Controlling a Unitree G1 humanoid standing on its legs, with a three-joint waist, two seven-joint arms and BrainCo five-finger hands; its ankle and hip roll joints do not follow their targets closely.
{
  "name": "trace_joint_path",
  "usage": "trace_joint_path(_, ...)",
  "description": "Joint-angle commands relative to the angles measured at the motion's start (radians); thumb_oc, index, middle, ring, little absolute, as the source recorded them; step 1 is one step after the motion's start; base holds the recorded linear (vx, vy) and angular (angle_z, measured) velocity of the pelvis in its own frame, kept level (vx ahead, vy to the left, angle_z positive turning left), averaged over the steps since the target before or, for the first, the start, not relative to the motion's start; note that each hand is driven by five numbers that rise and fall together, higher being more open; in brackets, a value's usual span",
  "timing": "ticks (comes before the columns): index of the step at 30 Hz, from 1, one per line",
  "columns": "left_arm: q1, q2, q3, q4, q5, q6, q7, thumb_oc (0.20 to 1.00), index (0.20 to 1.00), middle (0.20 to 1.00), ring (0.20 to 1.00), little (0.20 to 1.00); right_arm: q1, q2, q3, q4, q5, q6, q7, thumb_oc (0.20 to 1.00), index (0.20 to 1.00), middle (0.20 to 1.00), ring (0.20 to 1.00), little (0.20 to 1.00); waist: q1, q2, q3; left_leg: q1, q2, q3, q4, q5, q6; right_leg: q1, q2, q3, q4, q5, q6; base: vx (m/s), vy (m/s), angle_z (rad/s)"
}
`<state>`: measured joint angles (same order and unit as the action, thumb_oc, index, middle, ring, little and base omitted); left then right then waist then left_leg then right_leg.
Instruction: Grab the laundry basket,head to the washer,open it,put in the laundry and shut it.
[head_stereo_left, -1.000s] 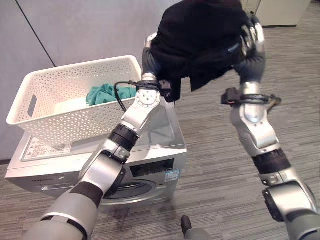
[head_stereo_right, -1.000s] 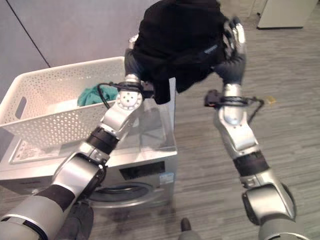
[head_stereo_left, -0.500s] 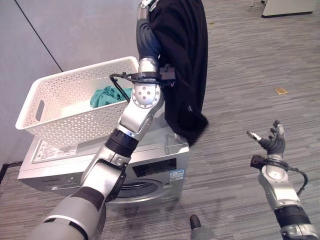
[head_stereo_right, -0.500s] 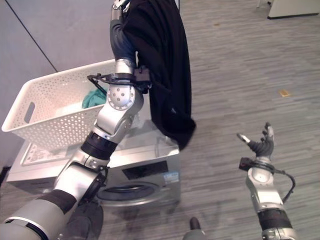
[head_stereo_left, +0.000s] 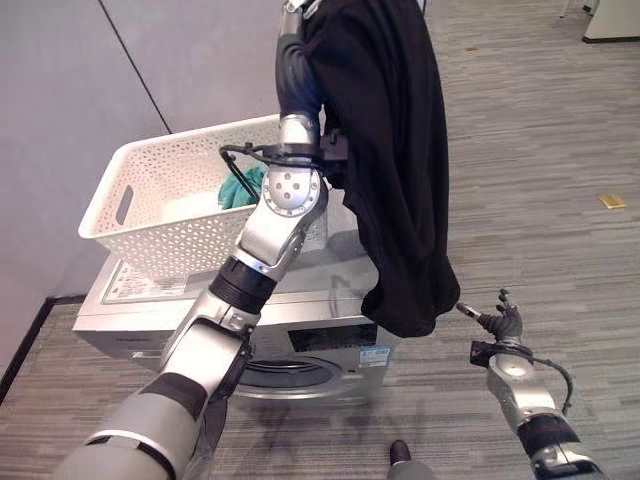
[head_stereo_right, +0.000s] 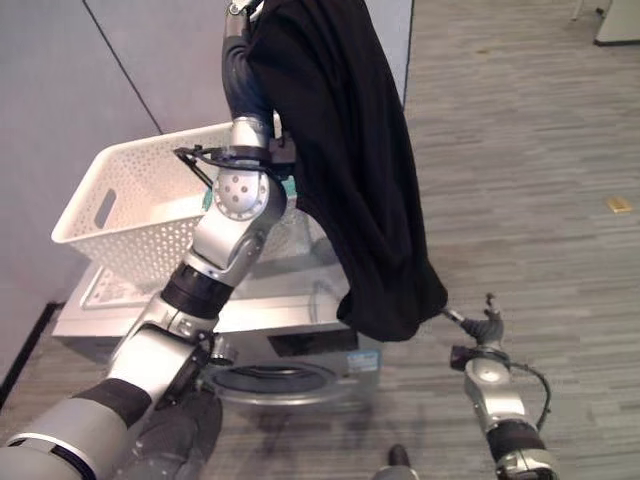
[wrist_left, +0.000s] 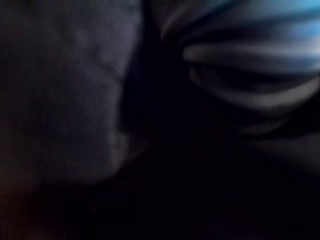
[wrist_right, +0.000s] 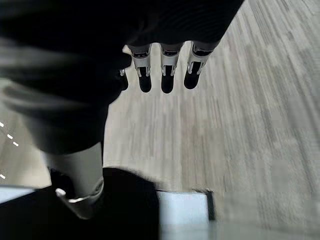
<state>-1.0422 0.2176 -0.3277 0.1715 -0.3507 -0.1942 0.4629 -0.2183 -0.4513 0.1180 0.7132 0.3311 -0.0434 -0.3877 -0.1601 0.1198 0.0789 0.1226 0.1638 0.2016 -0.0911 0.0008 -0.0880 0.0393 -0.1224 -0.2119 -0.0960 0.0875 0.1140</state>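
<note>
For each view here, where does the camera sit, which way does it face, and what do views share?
Left eye and right eye views: head camera looking down at the washer, white basket on it, black garment hanging from the raised left arm, right hand low.
Left wrist view: pressed into dark cloth.
Right wrist view: along straight fingers toward the floor.
Shared: black garment.

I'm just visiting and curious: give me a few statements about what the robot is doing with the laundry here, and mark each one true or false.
1. The black garment hangs from the raised left arm. True.
2. The white laundry basket sits on the floor. False: it rests on top of the washer.
3. The right hand grips the black garment. False: it is low beside the washer, fingers straight, holding nothing.
4. A teal cloth lies in the basket. True.
5. The washer's door stands wide open. False: the round front door looks closed.
</note>
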Motion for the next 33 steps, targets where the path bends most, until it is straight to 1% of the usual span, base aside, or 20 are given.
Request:
trace_joint_path(1,-0.119,0.037,0.069,-0.09,0.004,-0.111,-0.028,0.2,0.2,0.2,0.2,0.2,-0.031,0.02,-0.023,0.101,0.021,-0.015,0.009,1.0,1.0,1.0,1.0,1.0,0.051,-0.057,-0.042,0.019,0.026,0.015,0.005,0.019,-0.028,0.066,0.006,-0.088,0.057,-0.152,-0.022,-0.01,-0.041,0.17)
trace_joint_path(2,-0.114,0.037,0.07,-0.096,0.004,-0.109,-0.029,0.2,0.2,0.2,0.2,0.2,-0.031,0.02,-0.022,0.104,0.022,-0.016,0.01,1.0,1.0,1.0,1.0,1.0,0.049,-0.057,-0.043,0.019,0.026,0.014,0.005,0.019,-0.028,0.068,0.006,-0.09,0.057,-0.153,-0.022,-0.01,-0.034,0.33)
trace_joint_path(3,-0.032,0.041,0.099,-0.177,-0.033,-0.127,-0.049,0.2,0.2,0.2,0.2,0.2,-0.028,0.03,-0.032,0.15,0.03,-0.008,0.011,1.0,1.0,1.0,1.0,1.0,0.075,-0.057,-0.032,0.013,0.026,-0.007,0.011,0.026,-0.031,0.079,0.005,-0.108,0.059,-0.161,-0.029,0.0,-0.023,0.46)
trace_joint_path(4,-0.026,0.041,0.1,-0.182,-0.034,-0.125,-0.05,0.2,0.2,0.2,0.2,0.2,-0.027,0.03,-0.031,0.151,0.03,-0.009,0.011,1.0,1.0,1.0,1.0,1.0,0.072,-0.057,-0.034,0.012,0.026,-0.009,0.011,0.026,-0.031,0.08,0.005,-0.111,0.059,-0.162,-0.029,-0.01,-0.035,0.48)
trace_joint_path(7,0.101,0.024,0.136,-0.272,-0.089,-0.137,-0.08,0.2,0.2,0.2,0.2,0.2,-0.014,0.043,-0.045,0.206,0.045,-0.002,0.014,1.0,1.0,1.0,1.0,1.0,0.101,-0.059,-0.021,0.001,0.025,-0.039,0.019,0.031,-0.035,0.096,0.006,-0.139,0.059,-0.173,-0.039,0.0,-0.032,0.42)
trace_joint_path(8,0.154,0.019,0.146,-0.302,-0.107,-0.137,-0.088,0.2,0.2,0.2,0.2,0.2,-0.01,0.048,-0.047,0.226,0.052,-0.002,0.014,1.0,1.0,1.0,1.0,1.0,0.107,-0.062,-0.02,-0.002,0.025,-0.051,0.021,0.033,-0.037,0.105,0.007,-0.153,0.057,-0.176,-0.042,0.0,-0.054,0.47)
trace_joint_path(9,0.243,0.017,0.16,-0.347,-0.134,-0.139,-0.11,0.2,0.2,0.2,0.2,0.2,-0.009,0.057,-0.055,0.262,0.064,0.0,0.018,1.0,1.0,1.0,1.0,1.0,0.128,-0.065,-0.012,-0.007,0.025,-0.065,0.021,0.034,-0.038,0.116,0.008,-0.168,0.051,-0.18,-0.047,0.01,-0.049,0.49)
trace_joint_path(10,0.25,0.017,0.16,-0.352,-0.134,-0.136,-0.111,0.2,0.2,0.2,0.2,0.2,-0.007,0.057,-0.054,0.264,0.064,-0.002,0.019,1.0,1.0,1.0,1.0,1.0,0.126,-0.066,-0.014,-0.007,0.025,-0.067,0.022,0.034,-0.039,0.118,0.008,-0.171,0.05,-0.18,-0.047,0.02,-0.052,0.39)
trace_joint_path(12,0.339,0.02,0.166,-0.404,-0.147,-0.13,-0.134,0.2,0.2,0.2,0.2,0.2,-0.007,0.063,-0.055,0.306,0.07,0.0,0.025,1.0,1.0,1.0,1.0,1.0,0.141,-0.069,-0.011,-0.009,0.023,-0.081,0.019,0.036,-0.04,0.129,0.01,-0.19,0.042,-0.181,-0.05,0.01,-0.031,0.36)
trace_joint_path(14,0.425,0.026,0.162,-0.445,-0.182,-0.123,-0.163,0.2,0.2,0.2,0.2,0.2,-0.009,0.071,-0.057,0.339,0.083,0.002,0.032,1.0,1.0,1.0,1.0,1.0,0.16,-0.07,-0.007,-0.014,0.024,-0.092,0.014,0.039,-0.04,0.136,0.011,-0.206,0.034,-0.183,-0.053,-0.01,-0.045,0.2)
trace_joint_path(17,0.568,0.078,0.191,-0.546,-0.196,-0.117,-0.202,0.2,0.2,0.2,0.2,0.2,-0.031,0.085,-0.059,0.414,0.104,0.001,0.05,1.0,1.0,1.0,1.0,1.0,0.193,-0.065,0.001,-0.025,0.019,-0.105,0.014,0.045,-0.04,0.137,0.011,-0.216,0.026,-0.182,-0.055,-0.03,-0.043,0.15)
trace_joint_path(20,0.73,0.174,0.348,-0.594,-0.156,-0.13,-0.199,0.2,0.2,0.2,0.2,0.2,-0.049,0.097,-0.091,0.528,0.126,0.013,0.082,1.0,1.0,1.0,1.0,1.0,0.249,-0.033,0.001,-0.022,0.01,-0.115,0.018,0.05,-0.04,0.155,0.001,-0.227,0.017,-0.185,-0.052,0.02,-0.001,0.09)
trace_joint_path(21,0.789,0.191,0.393,-0.59,-0.142,-0.131,-0.193,0.2,0.2,0.2,0.2,0.2,-0.039,0.095,-0.114,0.546,0.132,0.015,0.086,1.0,1.0,1.0,1.0,1.0,0.269,-0.024,0.003,-0.02,0.01,-0.124,0.023,0.049,-0.043,0.164,0.0,-0.235,0.019,-0.193,-0.053,0.05,0.005,0.16)
trace_joint_path(22,0.832,0.188,0.408,-0.592,-0.14,-0.127,-0.195,0.2,0.2,0.2,0.2,0.2,-0.034,0.096,-0.121,0.554,0.134,0.016,0.09,1.0,1.0,1.0,1.0,1.0,0.274,-0.021,0.004,-0.023,0.009,-0.13,0.026,0.05,-0.043,0.168,-0.001,-0.243,0.019,-0.194,-0.054,0.03,0.0,0.24)
trace_joint_path(23,0.867,0.177,0.408,-0.584,-0.146,-0.12,-0.199,0.2,0.2,0.2,0.2,0.2,-0.028,0.098,-0.128,0.567,0.135,0.016,0.092,1.0,1.0,1.0,1.0,1.0,0.279,-0.02,0.006,-0.025,0.008,-0.136,0.028,0.048,-0.042,0.17,-0.002,-0.248,0.02,-0.195,-0.055,0.01,-0.003,0.27)
trace_joint_path(25,1.079,0.129,0.34,-0.582,-0.218,-0.063,-0.285,0.2,0.2,0.2,0.2,0.2,-0.031,0.09,-0.155,0.61,0.135,0.025,0.101,1.0,1.0,1.0,1.0,1.0,0.302,-0.019,0.024,-0.045,0.004,-0.155,0.039,0.043,-0.035,0.167,-0.004,-0.269,0.023,-0.197,-0.054,0.0,-0.017,0.32)
trace_joint_path(26,1.127,0.127,0.32,-0.578,-0.233,-0.051,-0.312,0.2,0.2,0.2,0.2,0.2,-0.032,0.092,-0.158,0.618,0.136,0.025,0.103,1.0,1.0,1.0,1.0,1.0,0.309,-0.019,0.033,-0.053,0.003,-0.158,0.043,0.04,-0.033,0.161,-0.005,-0.269,0.026,-0.197,-0.053,-0.02,-0.022,0.25)
trace_joint_path(29,1.242,0.131,0.297,-0.566,-0.259,-0.034,-0.37,0.2,0.2,0.2,0.2,0.2,-0.048,0.086,-0.153,0.625,0.131,0.021,0.105,1.0,1.0,1.0,1.0,1.0,0.325,-0.009,0.061,-0.083,-0.001,-0.161,0.051,0.04,-0.025,0.129,-0.012,-0.266,0.036,-0.193,-0.049,-0.06,0.011,0.14)
trace_joint_path(31,1.268,0.129,0.292,-0.548,-0.27,-0.027,-0.381,0.2,0.2,0.2,0.2,0.2,-0.051,0.086,-0.15,0.626,0.129,0.021,0.106,1.0,1.0,1.0,1.0,1.0,0.326,-0.003,0.069,-0.089,-0.002,-0.159,0.05,0.043,-0.023,0.118,-0.015,-0.263,0.039,-0.191,-0.048,-0.05,0.035,0.02)
trace_joint_path(33,1.334,0.132,0.282,-0.518,-0.302,-0.011,-0.402,0.2,0.2,0.2,0.2,0.2,-0.066,0.09,-0.138,0.626,0.121,0.022,0.11,1.0,1.0,1.0,1.0,1.0,0.328,0.016,0.091,-0.107,-0.006,-0.147,0.044,0.051,-0.015,0.083,-0.021,-0.248,0.046,-0.184,-0.043,-0.06,0.06,-0.08)
